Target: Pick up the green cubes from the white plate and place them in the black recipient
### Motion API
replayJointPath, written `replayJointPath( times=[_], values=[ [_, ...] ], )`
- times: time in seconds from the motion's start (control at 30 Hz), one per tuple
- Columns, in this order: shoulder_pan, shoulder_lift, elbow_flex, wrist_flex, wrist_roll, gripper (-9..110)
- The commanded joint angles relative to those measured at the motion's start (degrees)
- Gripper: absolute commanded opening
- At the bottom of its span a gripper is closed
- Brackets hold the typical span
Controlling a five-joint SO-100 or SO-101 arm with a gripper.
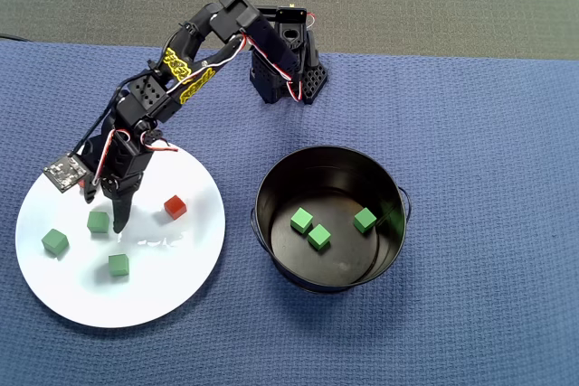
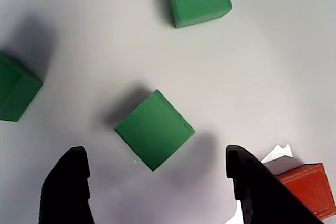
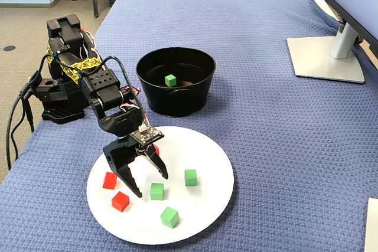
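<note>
Three green cubes lie on the white plate (image 1: 163,287): one (image 1: 99,221) by the gripper, one (image 1: 54,241) to its left, one (image 1: 118,265) below. Three more green cubes (image 1: 318,237) lie inside the black pot (image 1: 271,178). My gripper (image 1: 104,210) is open and empty, low over the plate. In the wrist view the gripper (image 2: 156,153) has its fingers (image 2: 68,187) on either side of a green cube (image 2: 155,129), not touching it. In the fixed view the gripper (image 3: 150,184) stands beside that cube (image 3: 157,191).
A red cube (image 1: 175,207) lies on the plate right of the gripper, also in the wrist view (image 2: 310,190). Two more red cubes (image 3: 109,180) (image 3: 120,200) show in the fixed view. A monitor stand (image 3: 325,57) sits far right on the blue cloth.
</note>
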Motion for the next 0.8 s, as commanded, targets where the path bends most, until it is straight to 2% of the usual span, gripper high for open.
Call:
replayJointPath(
  times=[0.0,0.77],
  values=[
    [-0.7,0.4,-4.2,-2.1,2.3,28],
    [-1.8,-4.7,-9.7,-2.1,5.4,28]
  ],
)
